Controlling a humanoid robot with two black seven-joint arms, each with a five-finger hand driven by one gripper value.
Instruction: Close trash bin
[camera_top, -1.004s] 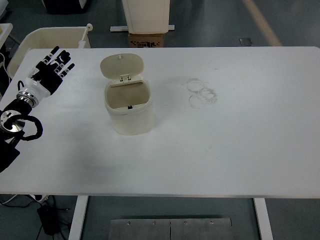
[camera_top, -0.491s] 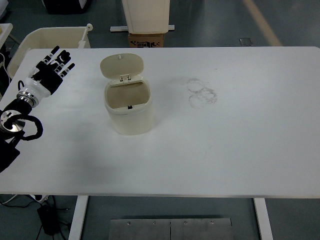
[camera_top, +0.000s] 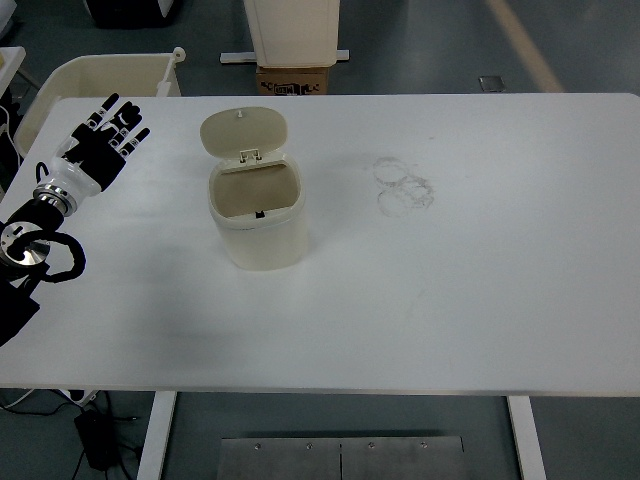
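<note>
The cream trash bin (camera_top: 258, 218) stands left of centre on the white table (camera_top: 480, 280), its lid (camera_top: 244, 132) tipped up and back. Faint ring marks (camera_top: 402, 185) lie to its right. The left hand (camera_top: 103, 143) hovers near the far-left corner, fingers (camera_top: 126, 117) spread, holding nothing.

**Cream bin on a white counter, black hand at the left**

The trash bin (camera_top: 258, 222) is cream all over, and its raised lid (camera_top: 244, 132) is the same cream. The counter (camera_top: 480, 290) is white, marked with faint grey ring smudges (camera_top: 403, 185). The left robot hand (camera_top: 103, 145) is black with white patches on fingers and palm, above a silver wrist. The floor (camera_top: 430, 45) is grey-green with one pale stripe.
</note>
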